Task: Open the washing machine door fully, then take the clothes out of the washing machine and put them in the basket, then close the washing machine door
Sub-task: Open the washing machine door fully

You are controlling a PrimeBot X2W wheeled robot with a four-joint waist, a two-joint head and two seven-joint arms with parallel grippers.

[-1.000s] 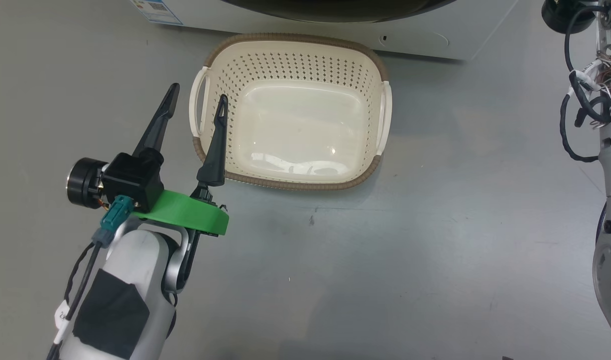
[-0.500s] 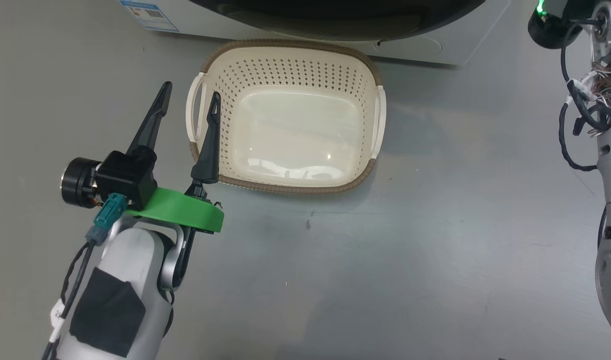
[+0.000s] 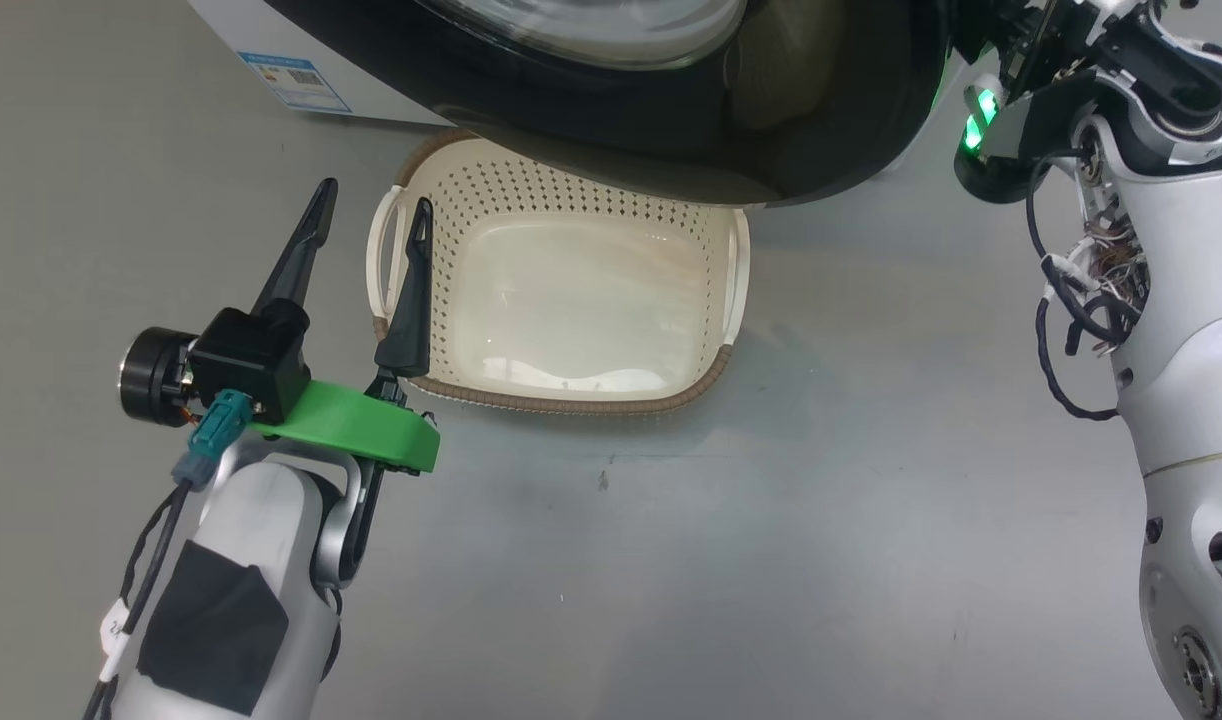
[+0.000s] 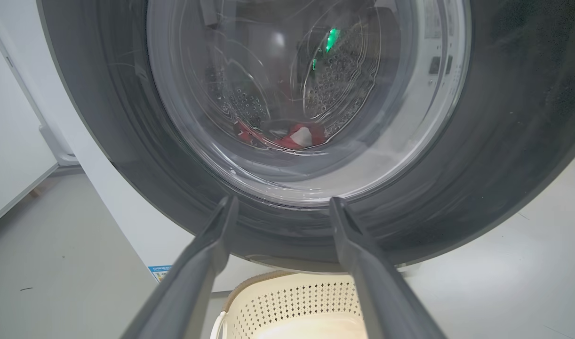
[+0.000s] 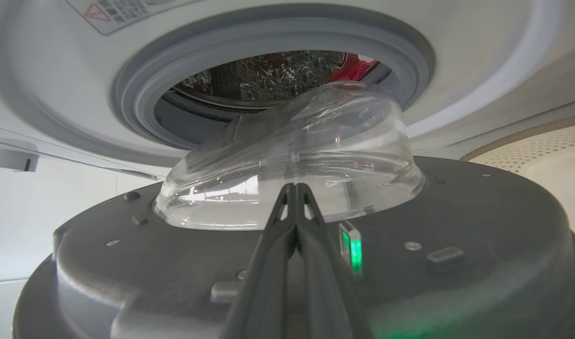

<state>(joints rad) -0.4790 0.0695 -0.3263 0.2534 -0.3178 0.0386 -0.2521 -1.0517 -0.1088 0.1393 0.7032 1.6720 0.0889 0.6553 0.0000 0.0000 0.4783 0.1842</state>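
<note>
And the left gripper (image 4: 283,201) hung with jaws apart, pointing at the washing machine door (image 4: 504,141) from outside; the right gripper (image 5: 294,188), jaws pressed together, reached across its inner side.

Grey floor (image 3: 771,520) bears a small dark speck (image 3: 602,483), perhaps debris.

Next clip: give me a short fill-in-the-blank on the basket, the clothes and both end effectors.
1. The basket is ____.
2. The clothes in the washing machine are ____ in colour.
3. The left end effector has its fingers ____.
4. The right end effector, by the door, has its fingers ____.
Missing words: empty; red; open; shut.
</note>
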